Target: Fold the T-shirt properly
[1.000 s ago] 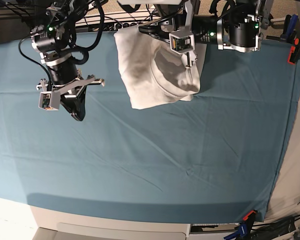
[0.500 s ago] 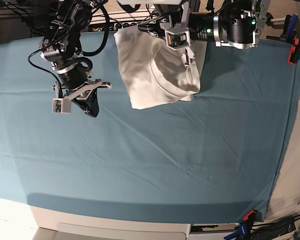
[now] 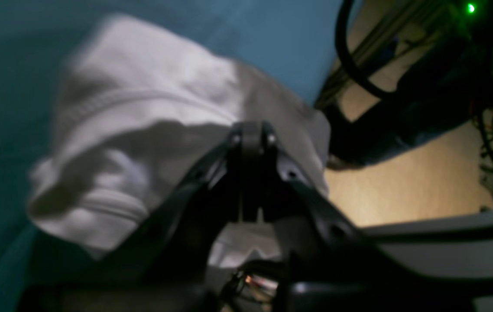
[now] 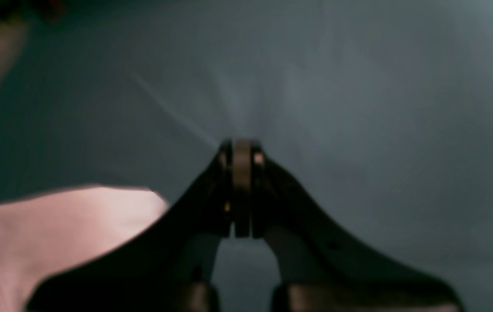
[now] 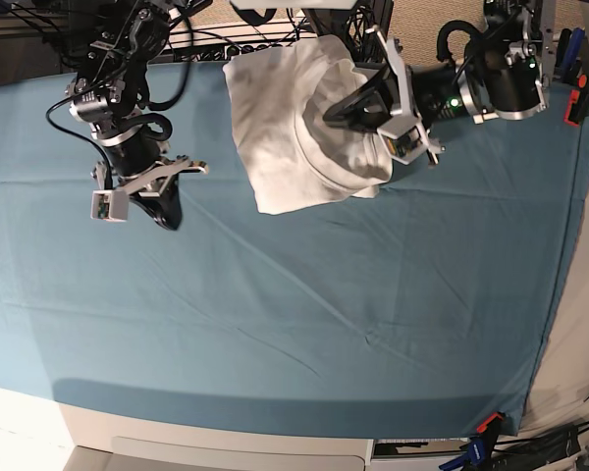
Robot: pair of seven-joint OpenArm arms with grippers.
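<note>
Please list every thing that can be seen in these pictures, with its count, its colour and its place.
T-shirt: one, white, folded, at the far edge of the table.
Cloth sheet: one, teal, covering the table.
Clamps: at least two, orange and black, on the sheet's right edge.
Cables: several, black, behind the table.
Left claw: one, black, shut, over the T-shirt.
Right claw: one, black, shut, over bare sheet, apart from the T-shirt.
</note>
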